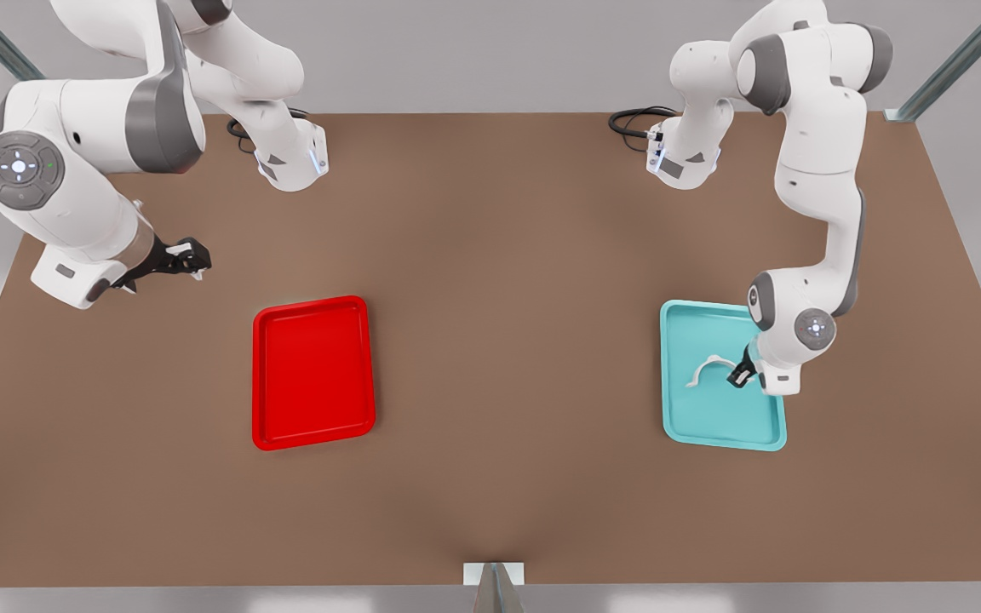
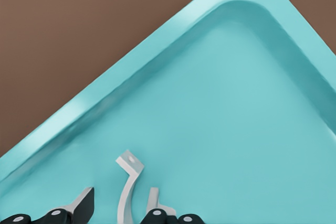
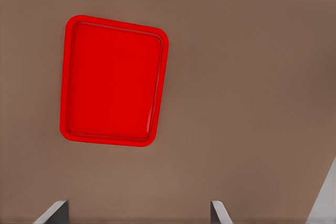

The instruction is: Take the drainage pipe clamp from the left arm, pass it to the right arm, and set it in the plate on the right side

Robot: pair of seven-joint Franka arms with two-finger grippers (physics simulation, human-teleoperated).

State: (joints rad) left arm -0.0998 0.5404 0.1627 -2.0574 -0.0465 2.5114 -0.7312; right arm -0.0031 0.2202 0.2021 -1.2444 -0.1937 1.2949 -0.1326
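Observation:
The white drainage pipe clamp (image 1: 706,368) lies inside the teal tray (image 1: 712,421) at the front view's right. My left gripper (image 1: 742,376) is down at the clamp's end. In the left wrist view the clamp (image 2: 128,182) stands between my left gripper's (image 2: 119,199) open fingers, with a gap on one side. The red plate (image 1: 313,372) lies at the front view's left with nothing in it. My right gripper (image 1: 198,260) hangs open above the table, behind and to the left of the plate. In its wrist view, the plate (image 3: 113,93) sits ahead of the spread fingertips (image 3: 55,211).
The brown table (image 1: 507,255) runs wide between the two trays. Both arm bases (image 1: 295,162) stand at its far edge with black cables. A small metal bracket (image 1: 493,575) sits at the middle of the near edge.

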